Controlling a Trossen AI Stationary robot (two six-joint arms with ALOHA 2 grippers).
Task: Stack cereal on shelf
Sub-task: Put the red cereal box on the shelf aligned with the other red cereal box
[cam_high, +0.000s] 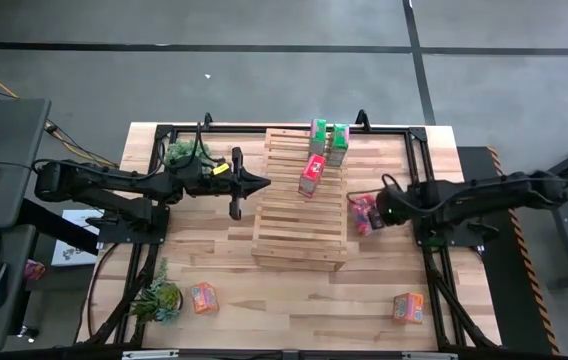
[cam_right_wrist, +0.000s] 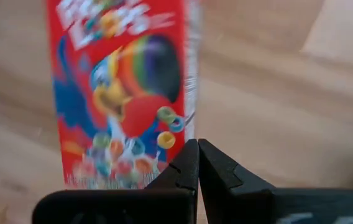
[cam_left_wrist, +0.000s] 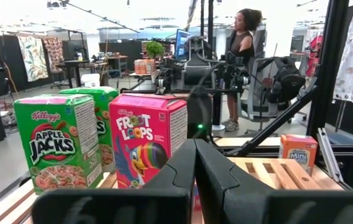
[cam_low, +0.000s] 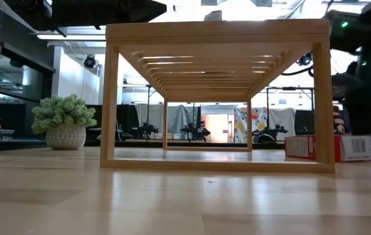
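The pale slatted shelf (cam_high: 299, 205) stands mid-table on its legs (cam_low: 215, 98). Two green cereal boxes (cam_high: 328, 138) (cam_left_wrist: 55, 146) and one red box (cam_high: 311, 175) (cam_left_wrist: 148, 146) stand upright on its far part. A second red box (cam_high: 366, 213) (cam_right_wrist: 123, 87) lies flat on the table right of the shelf (cam_low: 300, 146). Two orange boxes (cam_high: 202, 297) (cam_high: 408, 307) sit near the table's near edge. My left gripper (cam_high: 261, 183) (cam_left_wrist: 195, 149) is shut, in the air at the shelf's left edge. My right gripper (cam_high: 377, 210) (cam_right_wrist: 197, 146) is shut, pointing down at the lying red box. My right gripper's shut fingertips (cam_right_wrist: 189, 155) are low beside the long edge (cam_right_wrist: 189, 118) of the lying red box; I cannot tell whether they touch it. The box lies flat on the table.
Two small potted plants stand on the table's left side, one far (cam_high: 182, 152) (cam_low: 64, 124), one near (cam_high: 159, 298). A black frame (cam_high: 419, 150) runs around the tabletop. A person (cam_left_wrist: 242, 43) stands in the room beyond the table.
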